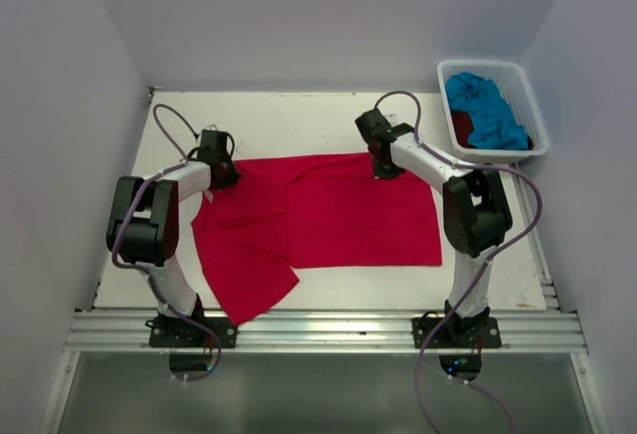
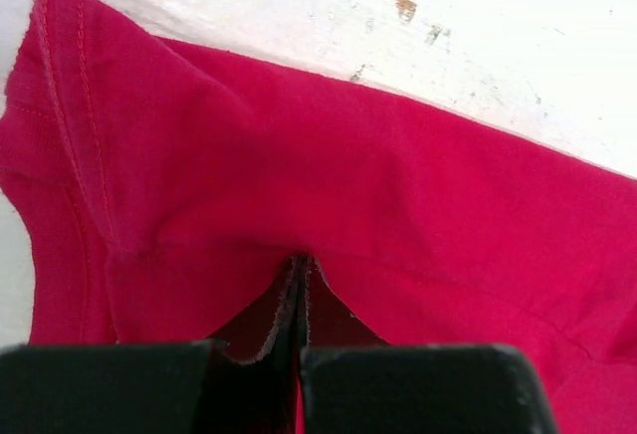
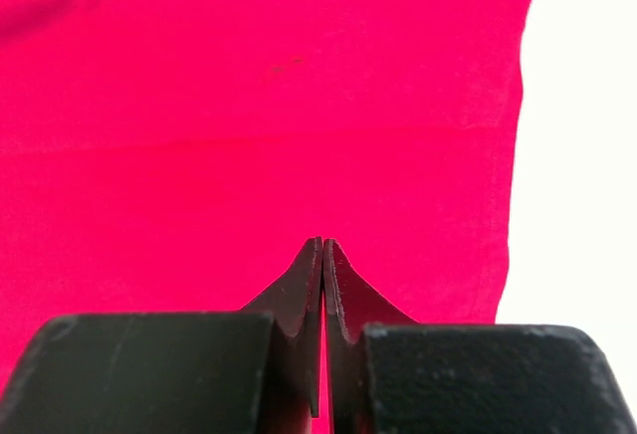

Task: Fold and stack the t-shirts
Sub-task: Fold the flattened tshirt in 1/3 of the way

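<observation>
Left gripper point(image 2: 302, 267): the fingers are pressed together, and a small pucker of the red-pink t-shirt point(image 1: 338, 210) is pinched at their tips. Creases are seen running out from the pinch point. A stitched hem is seen at the left of the left wrist view, with the white table point(image 1: 299, 120) showing beyond the cloth.

Right gripper point(image 3: 322, 250): the fingers are likewise closed against each other over flat red cloth. A thin red strip is visible in the slit between them, but the cloth lies flat beneath them and is not pinched here. The shirt's straight edge is seen to the right of the fingers.

From the top camera, the left gripper is found at the shirt's far left corner and the right gripper over its far edge, right of centre. The shirt is spread across the middle of the table, with its left part rumpled and one flap lying toward the near edge.

A white basket point(image 1: 528, 96) is placed at the far right corner. A turquoise t-shirt point(image 1: 488, 110) is heaped in it, with a dark red t-shirt point(image 1: 460, 127) partly seen beneath.
</observation>
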